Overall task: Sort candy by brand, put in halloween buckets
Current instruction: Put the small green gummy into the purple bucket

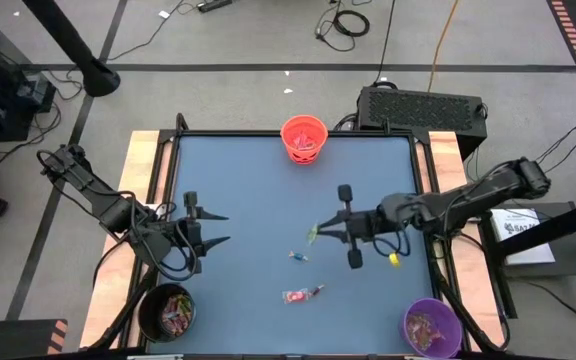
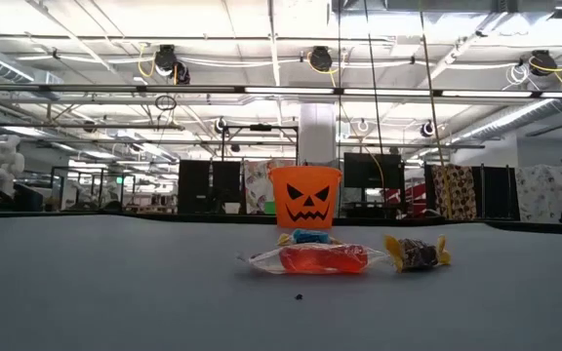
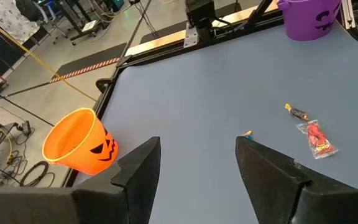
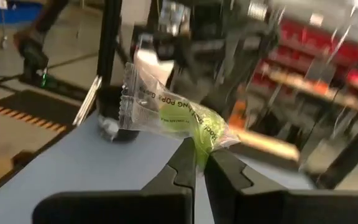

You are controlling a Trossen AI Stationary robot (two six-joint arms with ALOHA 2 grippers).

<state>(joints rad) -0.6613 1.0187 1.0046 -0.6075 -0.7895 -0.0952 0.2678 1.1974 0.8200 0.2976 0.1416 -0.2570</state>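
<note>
The right wrist view showed the right gripper (image 4: 199, 163) clamped on a clear-wrapped green candy (image 4: 182, 119) above mid-table; the left gripper (image 1: 211, 227) waited agape near the left edge.

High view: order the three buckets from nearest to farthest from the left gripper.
From the left gripper:
1. Black bucket, at the table's near-left corner, closest.
2. Orange bucket, at the far edge, middle.
3. Purple bucket, at the near-right corner, clearly farthest.
</note>
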